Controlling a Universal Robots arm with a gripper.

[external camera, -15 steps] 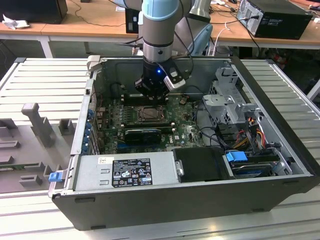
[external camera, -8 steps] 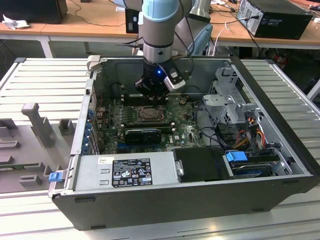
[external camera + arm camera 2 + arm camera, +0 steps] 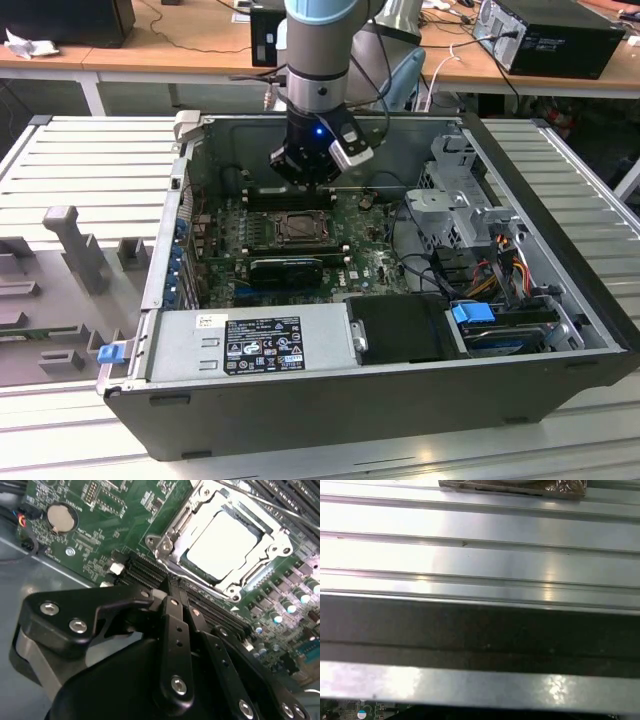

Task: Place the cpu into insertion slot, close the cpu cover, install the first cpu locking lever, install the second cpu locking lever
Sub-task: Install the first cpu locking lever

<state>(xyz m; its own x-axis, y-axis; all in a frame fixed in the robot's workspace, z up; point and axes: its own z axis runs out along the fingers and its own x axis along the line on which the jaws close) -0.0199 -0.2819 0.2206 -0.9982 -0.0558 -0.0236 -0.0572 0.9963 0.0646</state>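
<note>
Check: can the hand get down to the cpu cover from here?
Probably yes. The hand hangs beside the cpu cover, which lies flat over the cpu, and nothing stands between them on the board.

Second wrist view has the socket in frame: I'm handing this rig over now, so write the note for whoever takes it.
Hand: fingers closed together, holding nothing, poised above the board just short of the insertion slot.
The cpu lies flat in the slot, pale top showing.
The cpu cover lies down around the cpu, which shows through its window.
Done: cpu placed, cover looks closed.
Left: I cannot tell whether either locking lever is latched; check both.
In the exterior view the arm hangs over the open computer case.
</note>
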